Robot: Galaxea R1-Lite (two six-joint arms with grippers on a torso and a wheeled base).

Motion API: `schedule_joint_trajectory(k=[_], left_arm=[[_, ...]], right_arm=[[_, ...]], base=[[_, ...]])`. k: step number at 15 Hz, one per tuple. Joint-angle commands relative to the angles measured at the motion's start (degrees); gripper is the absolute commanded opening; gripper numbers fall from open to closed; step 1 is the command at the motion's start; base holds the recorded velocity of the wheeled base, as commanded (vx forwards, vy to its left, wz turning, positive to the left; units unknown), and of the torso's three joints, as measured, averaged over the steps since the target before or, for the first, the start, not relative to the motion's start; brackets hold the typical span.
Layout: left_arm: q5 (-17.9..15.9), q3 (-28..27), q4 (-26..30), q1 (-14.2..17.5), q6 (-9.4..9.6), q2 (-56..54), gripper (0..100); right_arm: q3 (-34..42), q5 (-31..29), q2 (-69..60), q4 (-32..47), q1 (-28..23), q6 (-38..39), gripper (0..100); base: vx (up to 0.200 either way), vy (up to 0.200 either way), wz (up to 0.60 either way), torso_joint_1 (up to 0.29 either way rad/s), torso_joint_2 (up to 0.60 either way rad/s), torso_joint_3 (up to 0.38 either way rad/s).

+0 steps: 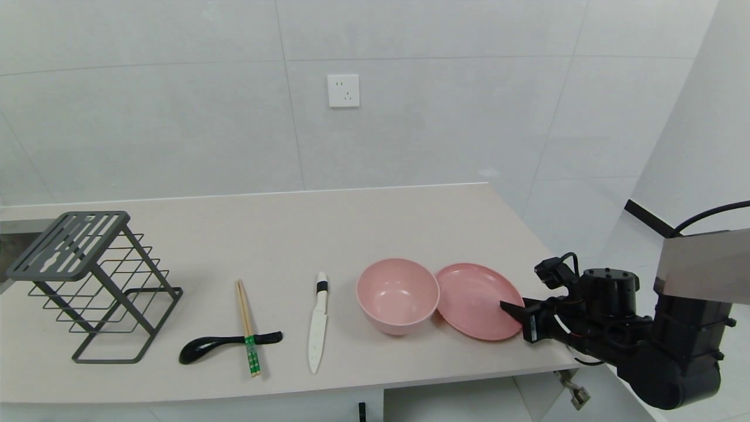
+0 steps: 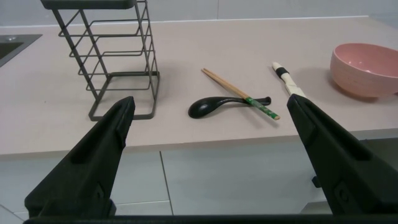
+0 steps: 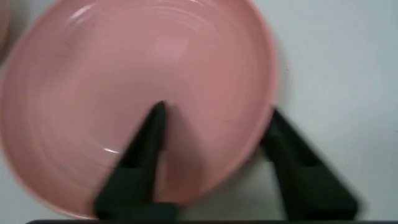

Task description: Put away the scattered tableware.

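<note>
Right gripper [image 3: 216, 111], spread, straddles the rim of the pink plate [image 3: 124, 62] at 3 o'clock, placed to pinch it.

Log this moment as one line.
right gripper: open, straddling pink plate rim | left gripper: open, holding nothing | pink plate: on counter

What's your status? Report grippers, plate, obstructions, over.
Right gripper open, straddling rim of pink plate. Left gripper open, in front of the counter. Pink bowl right beside the plate.
</note>
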Motion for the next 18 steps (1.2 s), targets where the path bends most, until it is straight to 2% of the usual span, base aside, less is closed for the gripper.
schedule_joint_trajectory(k=[1, 4, 6, 9, 11, 13, 18], left_arm=[[0.01, 0.00, -0.01, 0.00, 0.02, 0.07, 100], [0.01, 0.00, -0.01, 0.00, 0.02, 0.07, 100], [0.01, 0.00, -0.01, 0.00, 0.02, 0.07, 100], [-0.08, 0.00, -0.01, 0.00, -0.07, 0.07, 100], [-0.16, 0.00, -0.01, 0.00, 0.02, 0.07, 100], [-0.16, 0.00, -0.10, 0.00, 0.02, 0.07, 100], [-0.16, 0.00, -0.10, 0.00, 0.02, 0.07, 100]], right_arm=[[-0.32, -2.36, 0.26, 0.23, -0.89, 1.34, 0], [-0.49, -4.65, 0.26, -1.62, -1.42, 3.98, 0], [-0.14, -4.56, 0.17, -6.98, -1.68, 4.95, 0], [0.56, -4.47, -4.22, -7.42, -3.71, 6.53, 0], [3.55, -4.30, -7.74, -8.56, -4.23, 8.64, 0], [8.65, -3.42, -11.43, -13.75, -2.65, 15.58, 0], [14.89, -3.68, -21.27, -13.75, -2.04, 16.20, 0]], base=[[0.000, 0.000, 0.00, 0.000, 0.00, 0.000], [0.000, 0.000, 0.00, 0.000, 0.00, 0.000], [0.000, 0.000, 0.00, 0.000, 0.00, 0.000], [0.000, 0.000, 0.00, 0.000, 0.00, 0.000], [0.000, 0.000, 0.00, 0.000, 0.00, 0.000], [0.000, 0.000, 0.00, 0.000, 0.00, 0.000], [0.000, 0.000, 0.00, 0.000, 0.00, 0.000]])
